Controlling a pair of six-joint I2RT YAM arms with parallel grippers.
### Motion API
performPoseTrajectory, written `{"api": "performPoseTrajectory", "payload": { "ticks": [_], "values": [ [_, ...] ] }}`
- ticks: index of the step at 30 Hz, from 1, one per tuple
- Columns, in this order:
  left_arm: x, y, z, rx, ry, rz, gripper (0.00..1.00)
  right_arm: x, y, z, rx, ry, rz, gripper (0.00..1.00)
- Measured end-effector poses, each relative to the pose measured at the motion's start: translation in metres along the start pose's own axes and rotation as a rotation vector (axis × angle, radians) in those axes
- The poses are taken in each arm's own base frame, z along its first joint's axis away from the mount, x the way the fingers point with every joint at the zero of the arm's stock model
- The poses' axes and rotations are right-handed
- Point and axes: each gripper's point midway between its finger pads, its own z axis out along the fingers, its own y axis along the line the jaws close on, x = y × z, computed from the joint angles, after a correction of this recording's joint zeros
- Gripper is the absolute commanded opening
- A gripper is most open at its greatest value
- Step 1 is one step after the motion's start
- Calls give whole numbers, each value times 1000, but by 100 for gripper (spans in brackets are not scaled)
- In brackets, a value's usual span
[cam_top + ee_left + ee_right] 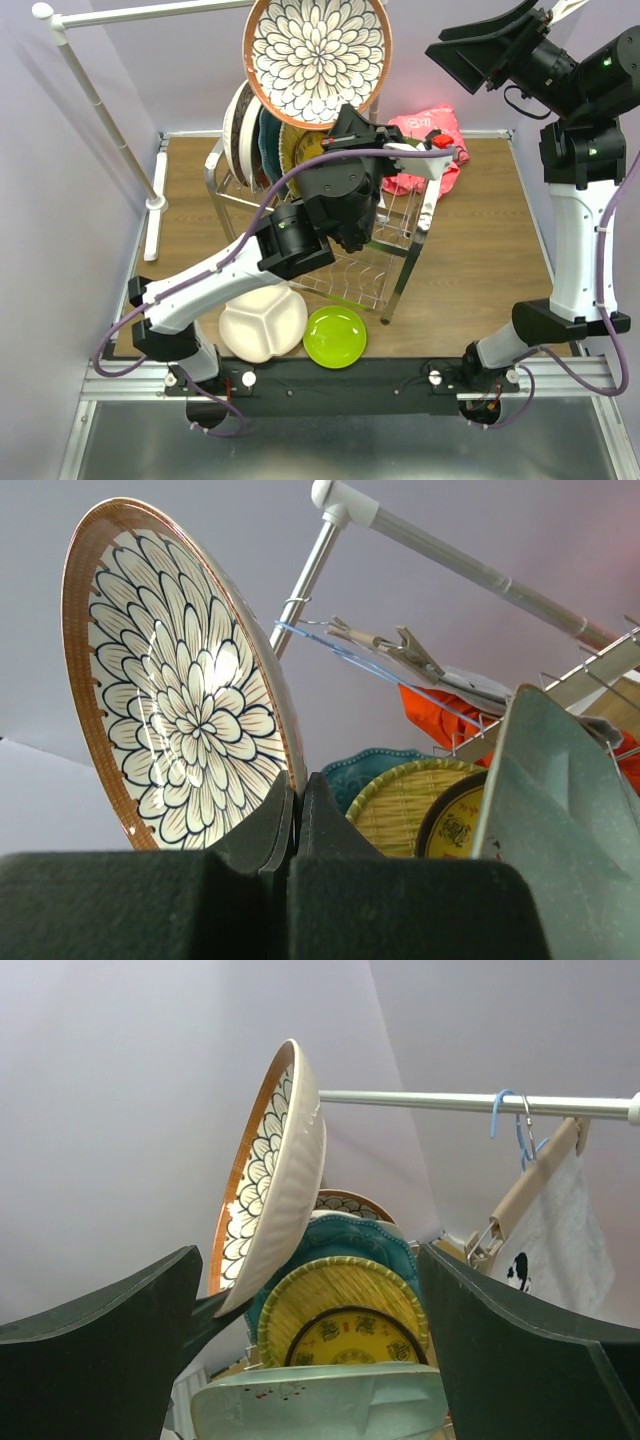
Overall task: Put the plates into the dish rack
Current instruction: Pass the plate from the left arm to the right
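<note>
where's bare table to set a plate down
Widest bare table is right of the dish rack, up to the right arm. A narrower strip lies between rack and pole foot. Crowded: near edge, with white plate and green plate.

Lilac walls [60, 250], wooden tabletop [480, 260]

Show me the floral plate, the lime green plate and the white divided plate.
floral plate [316, 55], top view, centre of patterned face.
lime green plate [335, 336], top view, its middle.
white divided plate [265, 325], top view, its middle.

Left tool [345, 118] is raised high and pinched tight; right tool [460, 55] hovers aloft, wide open.
</note>
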Motion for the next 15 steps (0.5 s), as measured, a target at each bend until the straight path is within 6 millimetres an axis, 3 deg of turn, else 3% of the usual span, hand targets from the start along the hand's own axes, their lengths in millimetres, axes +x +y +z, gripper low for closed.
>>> {"api": "performPoseTrajectory", "payload": {
  "ticks": [11,15],
  "values": [
    [-19,-40,6,40,-14,74,0,12,-9,-2,33,42,12,95],
    [-22,-45,4,46,-22,79,0,18,-12,-3,43,62,35,86]
  ]
}}
